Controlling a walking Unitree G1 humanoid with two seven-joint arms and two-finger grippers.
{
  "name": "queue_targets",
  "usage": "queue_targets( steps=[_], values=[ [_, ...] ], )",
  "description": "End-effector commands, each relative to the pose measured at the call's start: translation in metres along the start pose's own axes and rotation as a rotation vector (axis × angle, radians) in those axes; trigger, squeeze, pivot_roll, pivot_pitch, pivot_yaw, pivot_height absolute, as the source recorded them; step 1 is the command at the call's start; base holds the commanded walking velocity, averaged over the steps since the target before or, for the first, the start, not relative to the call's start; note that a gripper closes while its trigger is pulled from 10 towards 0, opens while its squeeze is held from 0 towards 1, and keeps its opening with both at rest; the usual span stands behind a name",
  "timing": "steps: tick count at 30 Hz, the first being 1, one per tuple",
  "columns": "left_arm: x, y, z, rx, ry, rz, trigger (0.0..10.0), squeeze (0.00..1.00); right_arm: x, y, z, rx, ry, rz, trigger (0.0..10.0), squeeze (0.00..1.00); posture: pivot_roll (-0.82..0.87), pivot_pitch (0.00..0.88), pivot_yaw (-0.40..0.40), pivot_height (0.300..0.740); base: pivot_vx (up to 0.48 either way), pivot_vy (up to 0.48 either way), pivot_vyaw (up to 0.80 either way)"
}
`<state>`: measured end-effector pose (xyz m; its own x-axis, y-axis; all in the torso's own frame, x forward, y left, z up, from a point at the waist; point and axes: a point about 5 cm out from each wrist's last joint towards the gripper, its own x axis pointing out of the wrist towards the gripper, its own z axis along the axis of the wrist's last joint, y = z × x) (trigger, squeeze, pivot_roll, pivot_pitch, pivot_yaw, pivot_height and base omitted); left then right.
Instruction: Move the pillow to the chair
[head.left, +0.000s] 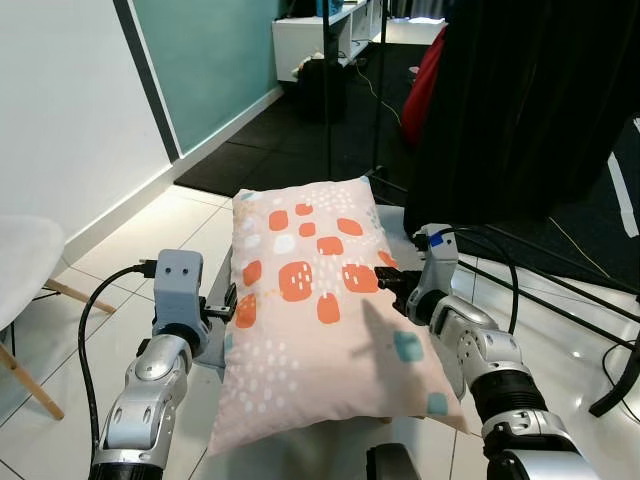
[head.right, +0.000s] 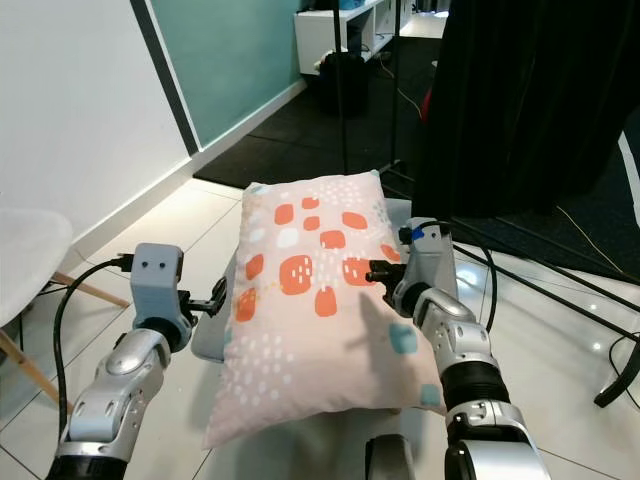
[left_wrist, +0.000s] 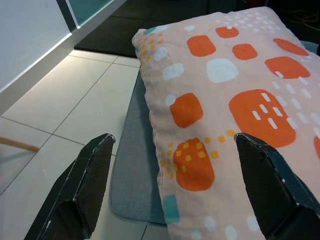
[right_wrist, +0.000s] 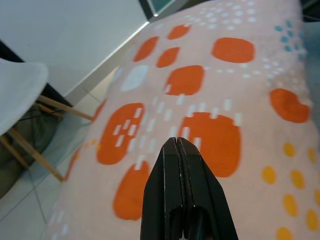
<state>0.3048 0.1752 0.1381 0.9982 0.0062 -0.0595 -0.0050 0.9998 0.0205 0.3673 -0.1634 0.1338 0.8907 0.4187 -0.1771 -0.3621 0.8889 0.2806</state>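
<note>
The pillow (head.left: 320, 330), pale pink with orange and white patches, lies flat on a grey padded seat (left_wrist: 129, 186) in front of me. My left gripper (head.left: 228, 305) is at the pillow's left edge, open wide, with that edge lying between its fingers (left_wrist: 95, 170). My right gripper (head.left: 383, 277) rests at the pillow's right side with its fingers (right_wrist: 176, 165) pressed together and shut, pointing across the patterned cloth. A white chair (head.left: 22, 265) with wooden legs stands at the far left.
A black curtain (head.left: 530, 100) hangs at the back right, with black stand legs and cables (head.left: 560, 290) on the white tiles beside it. Dark carpet (head.left: 280, 140), a teal wall and a white shelf (head.left: 320, 30) lie further back.
</note>
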Motion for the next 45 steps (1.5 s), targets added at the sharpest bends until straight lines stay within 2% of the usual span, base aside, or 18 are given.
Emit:
queue_targets(
  steps=[1, 15, 17, 19, 25, 37, 45],
  values=[
    [-0.003, -0.003, -0.004, -0.002, 0.008, -0.008, 10.0, 0.0, 0.002, 0.003, -0.001, 0.012, -0.004, 0.018, 10.0, 0.0, -0.16, 0.034, 0.039, 0.579, 0.0, 0.0, 0.0],
    [-0.013, -0.009, -0.016, 0.019, 0.033, -0.016, 10.0, 0.0, 0.005, 0.013, -0.008, 0.0, 0.017, 0.071, 10.0, 0.0, -0.15, 0.025, 0.022, 0.626, 0.0, 0.0, 0.0],
    [-0.014, -0.01, -0.016, 0.019, 0.034, -0.016, 10.0, 0.0, 0.005, 0.012, -0.011, -0.006, 0.027, 0.068, 10.0, 0.0, -0.15, 0.025, 0.021, 0.631, 0.0, 0.0, 0.0],
    [-0.014, -0.009, -0.017, 0.04, 0.031, -0.019, 10.0, 0.0, 0.001, 0.004, -0.018, -0.023, 0.05, 0.044, 10.0, 0.0, -0.16, 0.023, 0.021, 0.645, 0.0, 0.0, 0.0],
    [-0.015, -0.011, -0.016, 0.054, 0.022, -0.029, 10.0, 0.0, -0.005, -0.007, -0.022, -0.024, 0.062, 0.01, 10.0, 0.0, -0.16, 0.022, 0.017, 0.669, 0.0, 0.0, 0.0],
    [-0.016, -0.018, -0.013, 0.073, -0.005, -0.067, 10.0, 0.0, -0.006, -0.01, -0.022, -0.037, 0.063, 0.005, 10.0, 0.0, -0.17, 0.018, 0.013, 0.707, 0.0, -0.022, 0.0],
    [-0.019, -0.031, -0.008, 0.175, -0.029, -0.137, 10.0, 0.0, -0.007, -0.013, -0.026, -0.049, 0.073, -0.007, 10.0, 0.0, -0.17, 0.02, 0.013, 0.74, 0.0, -0.414, 0.0]
  ],
)
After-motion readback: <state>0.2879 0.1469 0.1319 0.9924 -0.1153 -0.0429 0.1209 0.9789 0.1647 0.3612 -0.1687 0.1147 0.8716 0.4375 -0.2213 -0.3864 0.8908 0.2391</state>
